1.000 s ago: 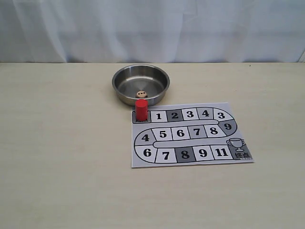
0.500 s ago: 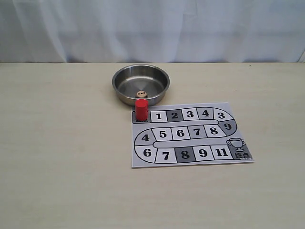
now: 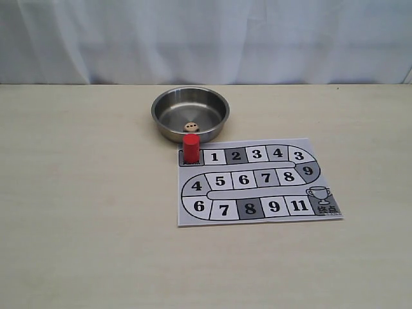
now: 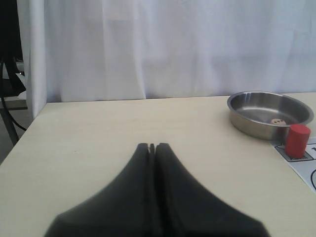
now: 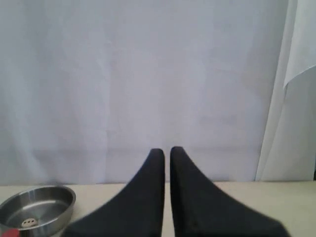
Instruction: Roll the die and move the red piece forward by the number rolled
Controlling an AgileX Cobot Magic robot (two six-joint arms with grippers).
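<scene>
Left claw (image 4: 152, 146) (closed) hovers over pale wooden table (image 4: 98, 128), white curtain (image 4: 173, 49) behind.

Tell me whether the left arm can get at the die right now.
Probably yes: the die lies uncovered in the open bowl, so it looks reachable from above, though the red piece stands close by.

A paper board (image 3: 283, 192) right of centre carries a numbered track: 1, 2, 3, 4, 3 on top, 9 at the right bend, 4, 5, 6, 7, 8 across the middle, 6, 7, 8, 9, 11 below. Under the trophy sign (image 3: 318, 193) it reads 终点 (small print). The label beneath the red piece (image 3: 190, 147) is unreadable.
</scene>
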